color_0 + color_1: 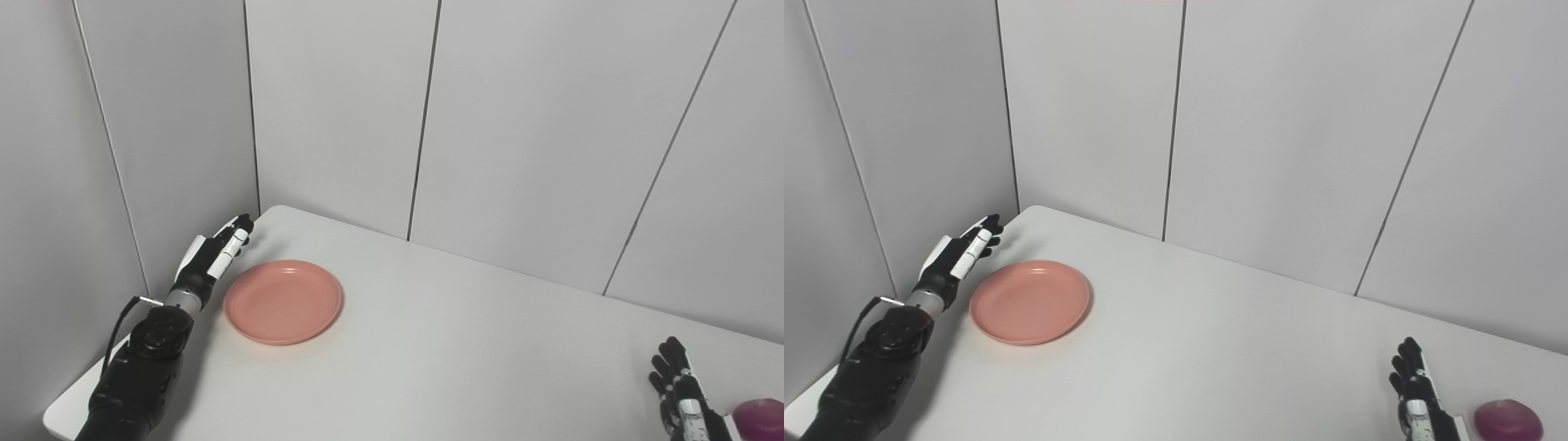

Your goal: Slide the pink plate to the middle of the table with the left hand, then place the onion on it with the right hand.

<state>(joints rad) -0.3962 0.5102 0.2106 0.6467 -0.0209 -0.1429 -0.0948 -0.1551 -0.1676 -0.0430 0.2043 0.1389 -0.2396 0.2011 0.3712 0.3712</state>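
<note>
White table [465, 367] is holding a pink plate [282, 301] (far-left corner), my left hand [215, 254] hovering open beside it, my right hand [1415, 386] waiting open near the onion [1508, 419].

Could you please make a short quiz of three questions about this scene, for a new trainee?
1. True or false: the onion already lies on the pink plate.
2. Which hand is nearer the plate? A) left hand B) right hand
3. Fill in: the plate sits near the far ____ corner of the table.

Key
1. False. The plate is empty, and the onion sits on the table beside the right hand.
2. A. The left hand is beside the plate's left rim, fingers extended; contact cannot be told.
3. Left.
</note>
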